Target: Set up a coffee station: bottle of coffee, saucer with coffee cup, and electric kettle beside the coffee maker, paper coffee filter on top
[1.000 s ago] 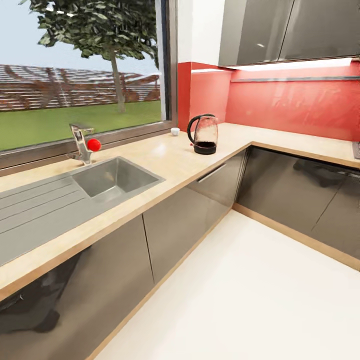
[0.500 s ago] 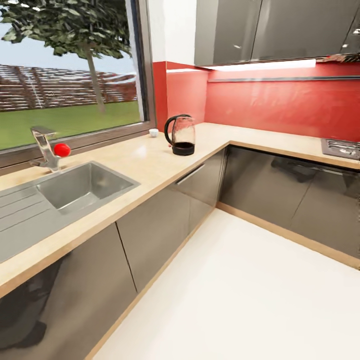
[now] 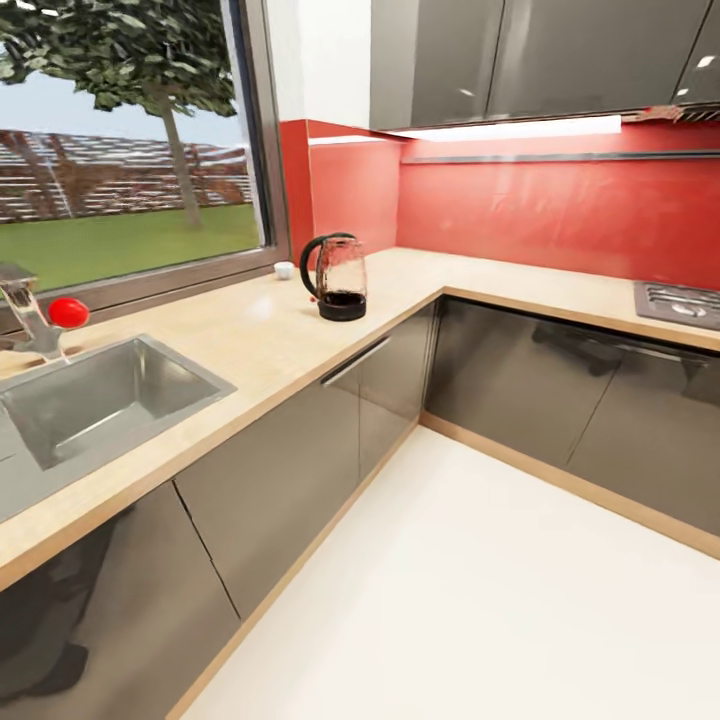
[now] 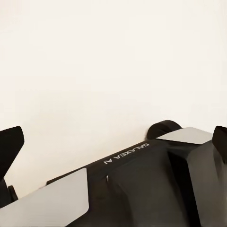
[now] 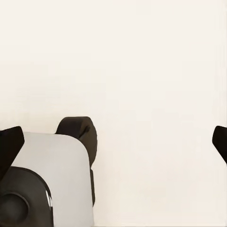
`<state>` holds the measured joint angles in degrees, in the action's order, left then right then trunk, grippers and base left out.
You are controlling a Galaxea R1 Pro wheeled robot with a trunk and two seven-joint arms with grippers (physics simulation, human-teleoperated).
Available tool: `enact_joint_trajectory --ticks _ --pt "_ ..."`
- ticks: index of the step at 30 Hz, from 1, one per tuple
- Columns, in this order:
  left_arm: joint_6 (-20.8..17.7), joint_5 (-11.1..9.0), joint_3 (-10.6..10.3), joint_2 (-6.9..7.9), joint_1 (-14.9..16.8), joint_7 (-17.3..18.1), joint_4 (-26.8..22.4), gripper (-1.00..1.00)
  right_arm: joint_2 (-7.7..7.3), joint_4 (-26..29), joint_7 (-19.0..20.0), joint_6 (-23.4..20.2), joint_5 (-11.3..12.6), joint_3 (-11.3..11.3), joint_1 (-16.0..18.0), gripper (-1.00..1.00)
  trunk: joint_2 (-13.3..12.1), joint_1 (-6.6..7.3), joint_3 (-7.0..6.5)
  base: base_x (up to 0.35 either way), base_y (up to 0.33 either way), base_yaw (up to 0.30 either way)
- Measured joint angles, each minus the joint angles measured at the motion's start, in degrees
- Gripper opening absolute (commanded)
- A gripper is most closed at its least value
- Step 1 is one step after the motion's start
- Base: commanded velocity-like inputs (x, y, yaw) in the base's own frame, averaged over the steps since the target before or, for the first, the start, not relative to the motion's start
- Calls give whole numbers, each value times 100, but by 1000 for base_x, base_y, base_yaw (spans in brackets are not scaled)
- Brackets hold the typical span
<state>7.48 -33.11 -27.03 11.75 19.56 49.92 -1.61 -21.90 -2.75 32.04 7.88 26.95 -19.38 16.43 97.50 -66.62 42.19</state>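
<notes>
View panned right; electric kettle [image 3: 335, 276] on countertop [image 3: 250, 345].

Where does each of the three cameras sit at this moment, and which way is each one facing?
Head view: on the robot's head, looking forward and down over the countertop corner, with the electric kettle, the coffee cup by the window and the sink.
Left wrist view: near the left gripper, looking down at pale floor and the robot's own black and silver base; fingertips at both edges.
Right wrist view: near the right gripper, likewise facing floor and base.
Both wrist views share floor and base.
</notes>
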Motion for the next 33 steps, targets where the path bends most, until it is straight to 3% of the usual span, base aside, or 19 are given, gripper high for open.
enact_joint_trajectory --ticks 17,18,20,22,26,29,33 --pt "0 0 0 -2 1 1 1 100 18 1 -1 -10 8 -3 0 100 0 -2 0 118 -91 -80" --pt "-2 -2 162 -1 2 2 -37 100 18 1 -1 -6 8 0 0 100 0 -2 0 6 -5 -1" --pt "-8 -1 281 -5 1 2 -85 100 18 1 -1 -4 8 0 0 100 0 -3 0 3 -2 -1" --pt "-141 -6 517 -92 5 31 -1199 100 18 1 -1 -2 9 0 0 100 0 -2 -1 0 0 0" --pt "-690 20 527 -103 1 36 -2208 100 18 2 -1 -2 9 0 0 100 0 -3 0 0 0 0" --pt "-1592 24 557 -102 4 35 -3577 100 18 2 -1 -2 9 0 -1 100 0 -2 -1 0 0 0" --pt "-2347 29 606 -97 1 36 -4714 100 19 1 -1 -2 9 0 0 100 0 -2 0 0 0 0"
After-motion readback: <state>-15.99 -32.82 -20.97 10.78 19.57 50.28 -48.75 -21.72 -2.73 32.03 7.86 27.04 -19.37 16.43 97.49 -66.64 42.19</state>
